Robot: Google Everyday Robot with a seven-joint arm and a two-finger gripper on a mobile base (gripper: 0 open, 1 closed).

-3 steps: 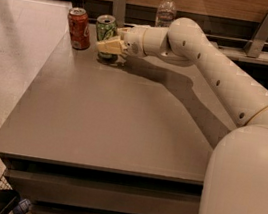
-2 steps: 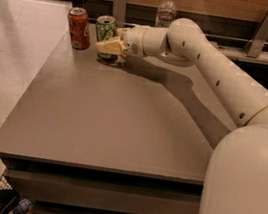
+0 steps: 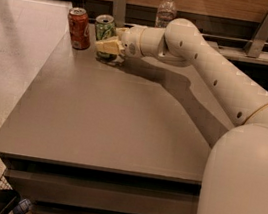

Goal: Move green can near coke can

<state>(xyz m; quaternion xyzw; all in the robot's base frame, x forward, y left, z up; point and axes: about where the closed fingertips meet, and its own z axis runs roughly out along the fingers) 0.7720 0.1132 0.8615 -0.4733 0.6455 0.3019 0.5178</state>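
Note:
The green can (image 3: 105,26) stands upright near the table's far left corner, its lower half hidden. The coke can (image 3: 79,28), red-orange with a silver top, stands upright just left of it with a small gap between them. My gripper (image 3: 110,46) reaches in from the right at the end of the white arm (image 3: 206,65). It is opening around the green can, with one pale finger (image 3: 108,47) across the can's front. The can's base looks to rest on the table.
A clear plastic bottle (image 3: 166,11) stands behind on the ledge by the wooden wall. Two metal brackets (image 3: 118,5) (image 3: 263,32) rise at the back. The grey table (image 3: 106,120) drops to the floor on the left. My base fills the right foreground.

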